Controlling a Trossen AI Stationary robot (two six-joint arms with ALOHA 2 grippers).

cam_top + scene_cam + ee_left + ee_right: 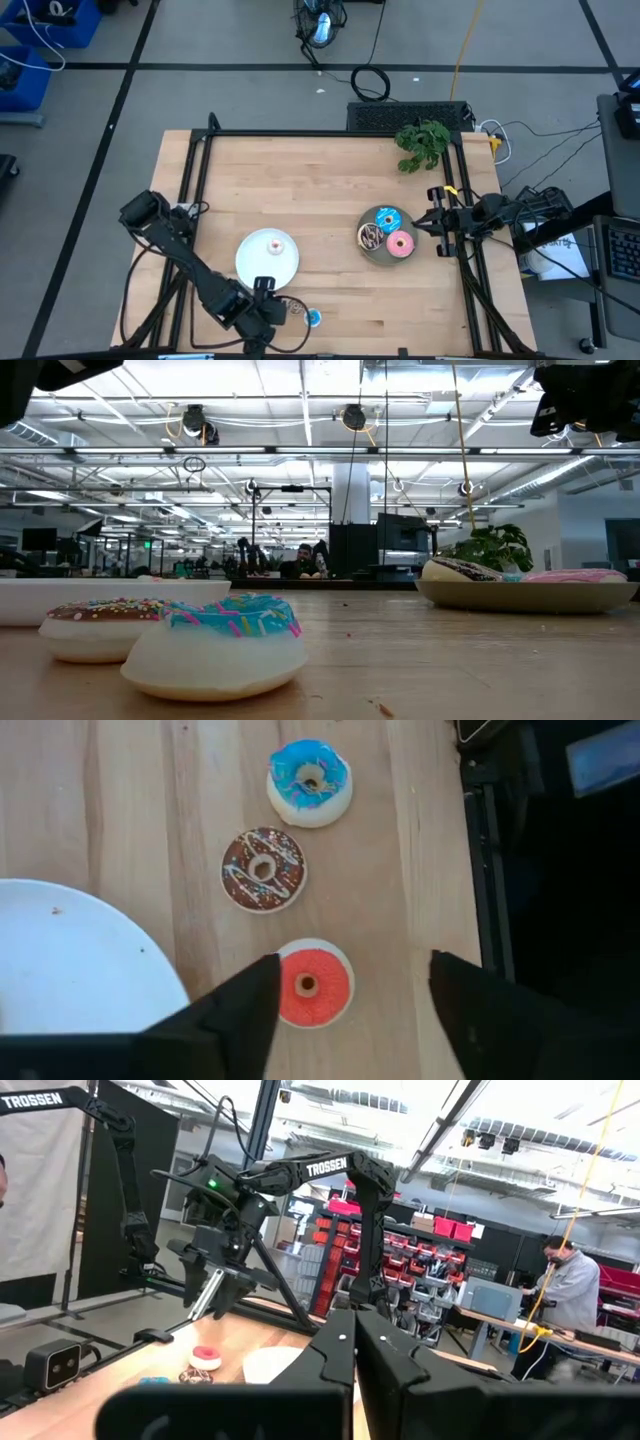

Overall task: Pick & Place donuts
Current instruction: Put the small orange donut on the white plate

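Observation:
My left gripper [350, 1010] is open above the table's near edge, with a finger on either side of the tiny red donut [313, 985], which lies flat on the wood. Just to the right of it lie the tiny brown donut [263, 870] and the tiny blue donut [310, 782]. The pale pink tiny donut [275, 245] sits on the white plate [250, 265]. The three larger donuts, blue [388, 218], dark brown [371, 237] and pink [401, 245], rest on the grey plate [378, 256]. My right gripper [352, 1342] is shut and hovers by the grey plate's right side.
A green leafy plant [422, 140] lies at the table's far right corner. The black frame rails [470, 260] run along the table's left and right sides. A bare stretch of wood [290, 180] spans the far half of the table. A person [570, 1295] stands in the room beyond.

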